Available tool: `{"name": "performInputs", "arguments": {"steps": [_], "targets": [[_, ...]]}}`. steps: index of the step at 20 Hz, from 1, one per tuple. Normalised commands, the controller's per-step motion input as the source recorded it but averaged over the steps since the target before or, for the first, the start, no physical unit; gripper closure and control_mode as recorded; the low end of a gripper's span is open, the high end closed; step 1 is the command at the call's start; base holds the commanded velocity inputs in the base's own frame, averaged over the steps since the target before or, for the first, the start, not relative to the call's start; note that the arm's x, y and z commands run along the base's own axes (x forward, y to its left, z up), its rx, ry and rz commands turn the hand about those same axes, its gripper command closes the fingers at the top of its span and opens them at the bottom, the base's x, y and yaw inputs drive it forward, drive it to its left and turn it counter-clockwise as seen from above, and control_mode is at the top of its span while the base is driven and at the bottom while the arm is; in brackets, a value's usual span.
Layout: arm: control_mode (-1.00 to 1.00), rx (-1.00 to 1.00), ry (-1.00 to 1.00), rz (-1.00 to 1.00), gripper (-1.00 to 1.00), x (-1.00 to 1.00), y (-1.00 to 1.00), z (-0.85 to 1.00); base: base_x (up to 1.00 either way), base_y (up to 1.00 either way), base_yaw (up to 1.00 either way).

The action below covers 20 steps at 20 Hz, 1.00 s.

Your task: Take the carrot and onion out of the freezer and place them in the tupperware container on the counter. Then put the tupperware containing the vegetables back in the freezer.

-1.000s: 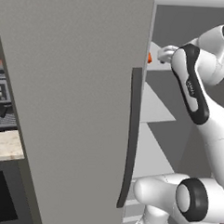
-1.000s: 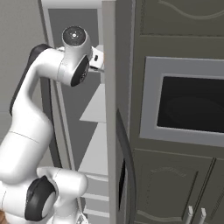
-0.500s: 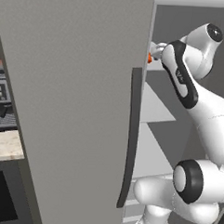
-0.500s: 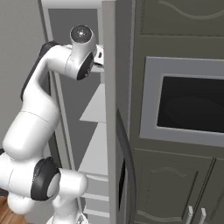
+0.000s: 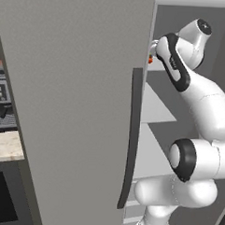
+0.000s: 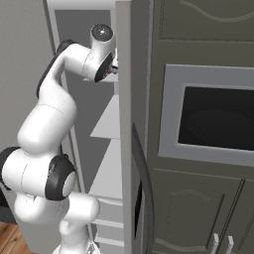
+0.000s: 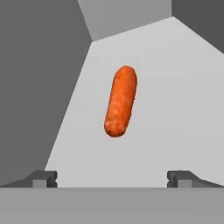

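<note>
The carrot, a short bright orange root, lies on a pale shelf inside the freezer, a little ahead of my gripper. The jaws stand wide open and empty, one fingertip to each side below the carrot, apart from it. In the left base view a speck of the orange carrot shows by the door's edge, where my hand reaches onto the upper shelf. In the right base view my hand goes behind the freezer door's edge. The onion and the tupperware container are out of view.
The open freezer door with its long dark handle stands close on my left. Lower pale shelves sit under my arm. The beige counter and coffee machine lie far left. A dark wall oven stands on the right.
My arm has stretched up and forward, carrying the hand deeper onto the freezer's upper shelf toward the carrot. The jaws have stayed wide open.
</note>
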Motion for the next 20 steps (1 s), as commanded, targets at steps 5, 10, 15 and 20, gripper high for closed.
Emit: {"name": "performInputs", "arguments": {"steps": [5,10,15,20], "targets": [[-1.0,0.0,0.13,0.05,-1.0,0.45,0.0,-0.03,0.0,0.0,0.0],[-1.0,0.0,0.02,0.04,-1.0,0.35,-0.08,-0.2,0.0,0.0,0.0],[-1.0,0.0,0.0,0.03,-1.0,0.33,-0.08,-0.28,0.0,0.0,0.0],[-1.0,0.0,0.01,0.02,-1.0,0.38,0.0,-0.13,0.0,0.0,0.0]]}}
